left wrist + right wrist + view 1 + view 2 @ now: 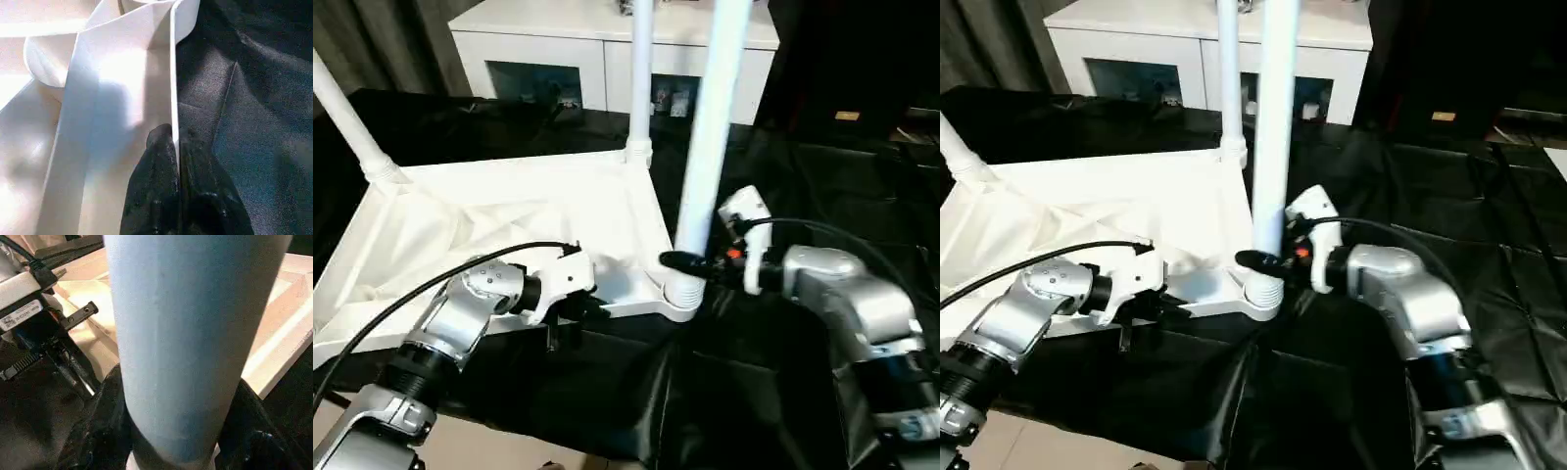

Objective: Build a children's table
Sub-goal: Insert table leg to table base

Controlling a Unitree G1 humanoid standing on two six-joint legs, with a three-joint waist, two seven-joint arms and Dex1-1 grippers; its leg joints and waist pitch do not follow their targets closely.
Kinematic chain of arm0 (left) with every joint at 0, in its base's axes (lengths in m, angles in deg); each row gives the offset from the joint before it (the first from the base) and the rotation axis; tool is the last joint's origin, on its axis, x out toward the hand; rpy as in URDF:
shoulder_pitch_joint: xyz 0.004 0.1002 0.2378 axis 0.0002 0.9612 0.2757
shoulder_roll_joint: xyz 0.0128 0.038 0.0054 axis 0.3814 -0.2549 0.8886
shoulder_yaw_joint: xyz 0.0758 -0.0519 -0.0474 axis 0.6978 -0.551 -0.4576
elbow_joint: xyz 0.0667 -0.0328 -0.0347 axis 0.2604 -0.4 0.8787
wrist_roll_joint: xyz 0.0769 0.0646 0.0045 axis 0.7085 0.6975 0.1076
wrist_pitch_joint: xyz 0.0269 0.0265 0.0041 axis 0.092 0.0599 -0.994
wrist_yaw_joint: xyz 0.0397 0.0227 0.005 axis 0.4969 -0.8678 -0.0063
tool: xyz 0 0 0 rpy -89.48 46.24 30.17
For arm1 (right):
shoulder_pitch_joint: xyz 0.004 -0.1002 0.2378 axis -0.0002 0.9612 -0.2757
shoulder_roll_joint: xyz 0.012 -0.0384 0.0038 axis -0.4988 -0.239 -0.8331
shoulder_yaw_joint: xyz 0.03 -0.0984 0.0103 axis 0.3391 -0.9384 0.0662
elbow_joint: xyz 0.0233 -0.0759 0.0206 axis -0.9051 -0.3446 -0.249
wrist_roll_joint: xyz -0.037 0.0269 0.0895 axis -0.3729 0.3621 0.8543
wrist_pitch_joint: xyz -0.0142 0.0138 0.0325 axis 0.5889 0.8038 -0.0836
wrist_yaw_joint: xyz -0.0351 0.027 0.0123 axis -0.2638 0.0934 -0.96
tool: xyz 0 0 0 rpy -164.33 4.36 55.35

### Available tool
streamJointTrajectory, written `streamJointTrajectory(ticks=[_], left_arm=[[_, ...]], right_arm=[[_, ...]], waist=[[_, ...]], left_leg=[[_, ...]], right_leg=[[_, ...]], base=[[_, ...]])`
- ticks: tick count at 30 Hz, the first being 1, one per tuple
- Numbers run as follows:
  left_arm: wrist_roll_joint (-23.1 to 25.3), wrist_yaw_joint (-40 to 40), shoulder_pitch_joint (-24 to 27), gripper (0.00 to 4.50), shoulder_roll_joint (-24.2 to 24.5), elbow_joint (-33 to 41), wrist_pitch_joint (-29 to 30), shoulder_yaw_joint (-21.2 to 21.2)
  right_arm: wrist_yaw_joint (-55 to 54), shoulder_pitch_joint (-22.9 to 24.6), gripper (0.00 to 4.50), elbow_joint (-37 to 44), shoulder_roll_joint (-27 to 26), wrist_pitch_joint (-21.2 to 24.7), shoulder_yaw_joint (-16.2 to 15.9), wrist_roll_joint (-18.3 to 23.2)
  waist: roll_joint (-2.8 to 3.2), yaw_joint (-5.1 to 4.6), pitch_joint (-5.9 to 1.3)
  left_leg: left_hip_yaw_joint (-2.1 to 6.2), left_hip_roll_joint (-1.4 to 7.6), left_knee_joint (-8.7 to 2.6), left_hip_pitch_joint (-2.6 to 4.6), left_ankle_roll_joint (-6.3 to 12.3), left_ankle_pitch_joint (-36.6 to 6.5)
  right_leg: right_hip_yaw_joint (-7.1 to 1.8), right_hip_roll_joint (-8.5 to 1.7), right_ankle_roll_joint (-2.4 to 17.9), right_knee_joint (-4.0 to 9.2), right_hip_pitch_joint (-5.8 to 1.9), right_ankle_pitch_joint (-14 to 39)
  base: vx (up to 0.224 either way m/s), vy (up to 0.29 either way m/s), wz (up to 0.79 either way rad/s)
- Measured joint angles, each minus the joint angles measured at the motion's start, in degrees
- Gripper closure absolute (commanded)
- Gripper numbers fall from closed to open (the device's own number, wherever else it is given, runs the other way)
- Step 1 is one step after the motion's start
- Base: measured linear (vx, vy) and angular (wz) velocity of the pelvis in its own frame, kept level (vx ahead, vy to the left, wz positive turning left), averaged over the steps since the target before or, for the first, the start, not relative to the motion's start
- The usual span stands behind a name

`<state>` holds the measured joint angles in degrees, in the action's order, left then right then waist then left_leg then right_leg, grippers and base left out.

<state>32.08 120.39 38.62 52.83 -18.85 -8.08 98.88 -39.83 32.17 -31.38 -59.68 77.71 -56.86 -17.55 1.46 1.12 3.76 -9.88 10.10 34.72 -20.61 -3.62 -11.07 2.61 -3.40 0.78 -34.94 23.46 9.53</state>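
Observation:
The white tabletop (509, 215) lies upside down on the black cloth, ribbed side up. Three white legs stand in its corner sockets: one at the far left (352, 122), one at the back (640, 78) and one at the near right corner (710, 147). My right gripper (690, 262) is shut around the near right leg (190, 333) just above its socket (680, 294), one black finger (98, 431) on each side. My left gripper (175, 142) is shut on the thin near rim (172, 73) of the tabletop, left of that corner.
A white cabinet (568, 49) with glass-fronted compartments stands behind the work. Black cloth (822, 196) covers the surface to the right and front. A cable (411, 294) runs along my left forearm. Pale floor (480, 441) shows at the lower left.

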Motion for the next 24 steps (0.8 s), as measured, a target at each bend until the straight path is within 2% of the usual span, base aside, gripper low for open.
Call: streamJointTrajectory(ticks=[12, 24], left_arm=[[-0.5, 0.5, -0.9, 4.5, -0.5, -1.6, 0.4, -0.1], [-0.5, -0.3, -1.4, 4.5, -1.5, -2.8, -0.3, -0.2]], right_arm=[[0.2, -0.3, 2.65, -1.6, -0.5, -0.9, 0.4, 0.0], [-2.0, 4.8, 2.65, -2.3, -2.8, -6.3, 5.0, 2.1]], waist=[[-0.1, 0.14, 0.01], [-0.22, 0.75, -0.06]], left_leg=[[0.0, 0.0, 0.02, 0.02, -0.01, 0.0], [-0.01, 0.0, 0.04, 0.03, 0.0, 0.0]], right_leg=[[-0.01, 0.0, 0.0, -0.02, 0.0, 0.0], [-0.01, 0.0, 0.0, -0.01, -0.02, 0.0]], base=[[0.0, 0.0, 0.0], [0.0, 0.0, 0.0]])
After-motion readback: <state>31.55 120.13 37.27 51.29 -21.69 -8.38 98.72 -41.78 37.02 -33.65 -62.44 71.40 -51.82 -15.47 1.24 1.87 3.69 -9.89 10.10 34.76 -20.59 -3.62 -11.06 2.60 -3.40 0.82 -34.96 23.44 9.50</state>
